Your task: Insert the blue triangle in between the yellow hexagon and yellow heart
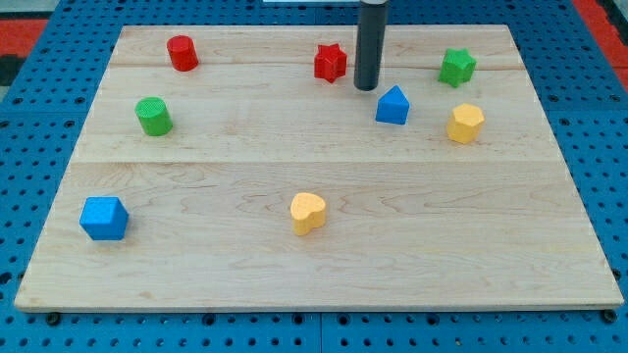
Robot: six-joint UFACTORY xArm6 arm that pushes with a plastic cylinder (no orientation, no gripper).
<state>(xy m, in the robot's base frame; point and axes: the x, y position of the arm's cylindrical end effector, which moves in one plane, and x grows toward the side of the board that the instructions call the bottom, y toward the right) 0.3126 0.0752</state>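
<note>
The blue triangle [392, 105] lies on the wooden board in the upper right part of the view. The yellow hexagon [465, 124] sits to its right and slightly lower. The yellow heart [307, 213] lies lower down, near the middle of the board. My tip [366, 87] is the lower end of a dark rod that comes down from the view's top. It stands just up and left of the blue triangle, with a small gap between them, and just right of the red star [331, 62].
A green star [456, 67] lies at the upper right. A red cylinder [182, 52] and a green cylinder [153, 116] lie at the upper left. A blue cube [104, 218] lies at the lower left. Blue pegboard surrounds the board [196, 294].
</note>
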